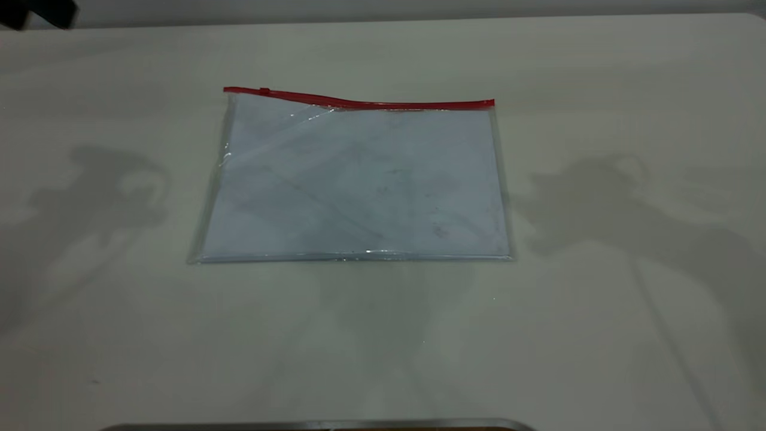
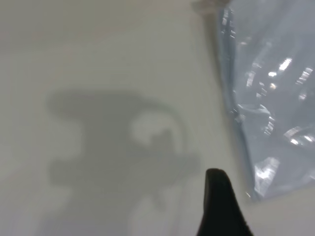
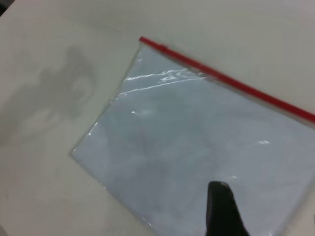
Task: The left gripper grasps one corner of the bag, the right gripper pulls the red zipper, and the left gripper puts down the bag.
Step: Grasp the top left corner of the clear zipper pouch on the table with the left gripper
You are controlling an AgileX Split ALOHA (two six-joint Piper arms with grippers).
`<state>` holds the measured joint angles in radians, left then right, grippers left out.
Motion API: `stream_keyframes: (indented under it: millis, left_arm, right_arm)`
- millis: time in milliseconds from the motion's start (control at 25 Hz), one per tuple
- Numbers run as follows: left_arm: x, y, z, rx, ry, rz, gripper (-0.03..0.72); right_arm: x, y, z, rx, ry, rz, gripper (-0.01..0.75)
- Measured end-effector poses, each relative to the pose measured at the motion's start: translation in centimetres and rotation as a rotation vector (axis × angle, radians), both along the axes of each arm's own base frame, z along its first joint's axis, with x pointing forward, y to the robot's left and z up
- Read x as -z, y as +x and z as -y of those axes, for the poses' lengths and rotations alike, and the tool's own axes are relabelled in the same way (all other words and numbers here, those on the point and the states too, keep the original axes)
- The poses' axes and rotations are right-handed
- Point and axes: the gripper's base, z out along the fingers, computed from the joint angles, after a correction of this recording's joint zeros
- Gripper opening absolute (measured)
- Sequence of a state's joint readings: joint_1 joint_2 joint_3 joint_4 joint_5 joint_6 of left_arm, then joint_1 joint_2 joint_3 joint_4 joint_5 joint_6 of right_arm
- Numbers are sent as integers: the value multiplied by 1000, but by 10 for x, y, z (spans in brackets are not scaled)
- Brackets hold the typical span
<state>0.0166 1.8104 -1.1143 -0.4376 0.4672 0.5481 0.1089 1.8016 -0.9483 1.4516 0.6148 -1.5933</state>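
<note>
One bag (image 1: 359, 179) flat on table (image 1: 598, 329); exterior view shows arm shadows and left gripper's tips; wrist views show gripper tips, state unclear.

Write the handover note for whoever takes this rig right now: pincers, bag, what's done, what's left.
Left pincer: above the table beside the bag's short edge, holding nothing; only one fingertip shows.
Right pincer: over the bag, holding nothing; only one fingertip shows.
Bag: flat on the table, centred, untouched. Red zipper runs along the far edge, its slider tab near the left end by the creased corner.
Done: nothing.
Left: left pincer grips the corner, right pulls the zipper, left puts the bag down.
</note>
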Motion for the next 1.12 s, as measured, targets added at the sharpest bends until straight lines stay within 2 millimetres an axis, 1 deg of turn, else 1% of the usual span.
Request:
stream_keyframes:
  millis: [200, 280, 400, 560, 720, 840, 960, 1120]
  left_arm:
    - [43, 44, -1, 16, 14, -28, 519]
    - [63, 59, -1, 19, 4, -46, 519]
    - [92, 78, 3, 33, -40, -60, 519]
    - [123, 99, 12, 80, -149, -67, 519]
    - [149, 112, 21, 112, -250, -62, 519]
    - [165, 115, 24, 104, -268, -62, 519]
    - [176, 115, 26, 99, -283, -69, 519]
    - [185, 113, 38, 130, -310, -65, 519]
  right_arm:
    - [29, 29, -34, -81, -4, -29, 482]
    - [39, 38, -44, -97, -2, -37, 482]
    - [51, 48, -53, -111, -2, -47, 482]
    - [58, 56, -56, -108, 4, -50, 482]
    - [61, 58, -57, -100, 9, -54, 482]
    - [62, 59, -57, -98, 9, -57, 482]
    - [62, 59, -57, -98, 10, -57, 482]
    - [62, 59, -57, -94, 7, -56, 482]
